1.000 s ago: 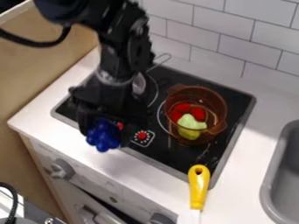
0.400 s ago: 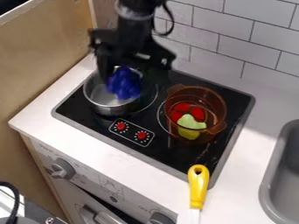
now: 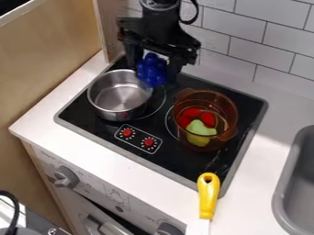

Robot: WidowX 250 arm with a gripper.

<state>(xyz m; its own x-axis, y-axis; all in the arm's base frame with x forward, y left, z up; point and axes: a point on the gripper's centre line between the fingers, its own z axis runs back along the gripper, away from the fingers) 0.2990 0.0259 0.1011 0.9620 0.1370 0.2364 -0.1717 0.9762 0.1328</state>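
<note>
Clasping one knobbly blue bunch [image 3: 151,70] in the tool [image 3: 153,73], hanging lengthwise nearly upright. Showing one silver pot [image 3: 116,98] just below and left of the tool, with printed marks ringing two red knobs [image 3: 138,137] farther down. Showing one amber pot [image 3: 205,98] to the tool's lower right, containing two red pieces [image 3: 207,120] and one yellow-green piece [image 3: 199,131]. Farther below, running lengthwise up and down the view, showing one yellow handle [image 3: 208,195].

Black arm with a silvery ring, black cable and blocky claw [image 3: 152,69].
</note>
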